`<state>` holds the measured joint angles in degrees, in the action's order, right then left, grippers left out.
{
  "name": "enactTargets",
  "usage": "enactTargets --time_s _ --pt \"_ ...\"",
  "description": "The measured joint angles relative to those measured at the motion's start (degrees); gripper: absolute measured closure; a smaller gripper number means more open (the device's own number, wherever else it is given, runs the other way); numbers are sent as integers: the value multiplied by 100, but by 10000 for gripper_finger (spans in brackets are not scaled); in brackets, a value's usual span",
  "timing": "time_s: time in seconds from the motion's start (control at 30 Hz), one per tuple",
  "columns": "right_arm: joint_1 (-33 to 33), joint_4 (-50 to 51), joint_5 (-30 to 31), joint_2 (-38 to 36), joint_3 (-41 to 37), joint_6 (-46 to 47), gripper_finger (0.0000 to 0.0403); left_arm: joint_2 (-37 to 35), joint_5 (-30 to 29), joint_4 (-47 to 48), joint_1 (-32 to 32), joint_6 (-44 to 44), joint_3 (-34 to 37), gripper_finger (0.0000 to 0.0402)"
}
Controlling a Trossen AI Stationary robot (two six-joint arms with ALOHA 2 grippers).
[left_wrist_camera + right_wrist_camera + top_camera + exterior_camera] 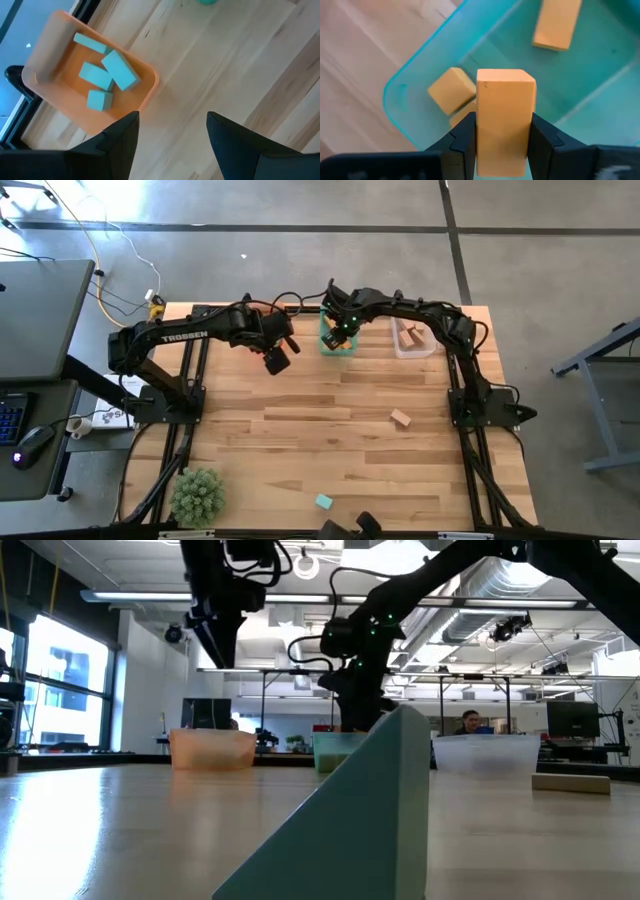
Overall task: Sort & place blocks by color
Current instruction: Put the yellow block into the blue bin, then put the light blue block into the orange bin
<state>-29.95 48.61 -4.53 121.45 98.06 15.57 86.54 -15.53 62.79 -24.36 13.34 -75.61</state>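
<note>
My right gripper (504, 126) is shut on an orange block (505, 100) and hovers over the teal bin (420, 70), which holds a few more orange blocks (451, 90). In the high view this gripper (343, 330) is at the table's far edge. My left gripper (172, 117) is open and touches nothing, raised beside the orange bin (45, 50), where several teal blocks (119, 70) lie. A light wood block (401, 418) lies on the table's right half. A teal block (323, 501) rests near the near edge. My right gripper pinches the orange block between its two fingers (466, 135), on two opposite side faces (482, 125). The fingers point down from above. The block is lifted clear, above the teal bin's inside, and its end sticks out past the fingertips.
A clear bin (412, 338) with light wood pieces stands right of the teal bin (338, 342). A fuzzy green plant (197, 495) sits at the near left corner. The low view shows the three bins in a row, with the teal block (370, 810) close up and a person (470, 723) far behind.
</note>
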Motion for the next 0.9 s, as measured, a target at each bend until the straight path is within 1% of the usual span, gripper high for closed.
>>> enactTargets --time_s 0.23,0.43,0.5,0.6,0.7,0.9 --pt "-20 14 -110 -2 -7 89 297 0 126 -66 2 -3 0 181" --pt "-26 43 -109 -1 -6 115 215 0 250 -231 4 -4 0 181" --pt "-26 156 -108 0 48 149 199 0 294 -372 4 -47 0 181" --pt "-42 474 -87 0 289 184 192 0 403 -396 4 -67 0 181" --pt "-39 1043 145 0 700 196 190 1 449 -396 4 -68 0 181" --pt "151 2129 954 0 1739 -9 189 2 397 -393 2 -292 0 181"
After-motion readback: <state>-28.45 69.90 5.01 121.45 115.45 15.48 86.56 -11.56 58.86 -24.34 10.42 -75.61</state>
